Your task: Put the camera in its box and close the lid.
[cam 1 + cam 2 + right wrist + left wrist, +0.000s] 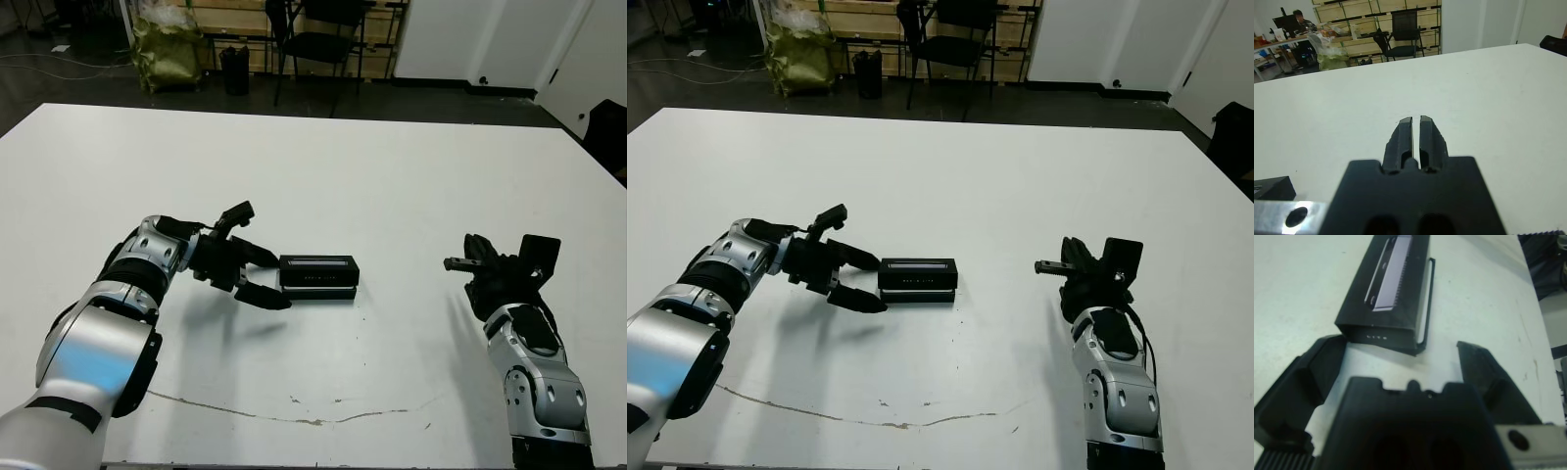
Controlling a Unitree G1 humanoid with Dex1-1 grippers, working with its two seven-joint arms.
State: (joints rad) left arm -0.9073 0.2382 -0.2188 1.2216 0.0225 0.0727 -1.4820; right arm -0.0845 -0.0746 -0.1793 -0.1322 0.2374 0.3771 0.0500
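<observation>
lid sits on the box at mid tabletop. left tool is spread wide just beside its end; right tool, well apart, is pressed together, empty.

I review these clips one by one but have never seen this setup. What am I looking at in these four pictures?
A humanoid robot with two arms stands at a white table. The two wide pictures come from its head, looking down. The other two come from cameras on its wrists.

The left end effector is open, its fingers beside one end of a black box with its lid on. In the left wrist view, the box's edge shows beside the lid. The right end effector is shut and holds nothing, away from the box. Each wrist camera is visible in the wide pictures.
</observation>
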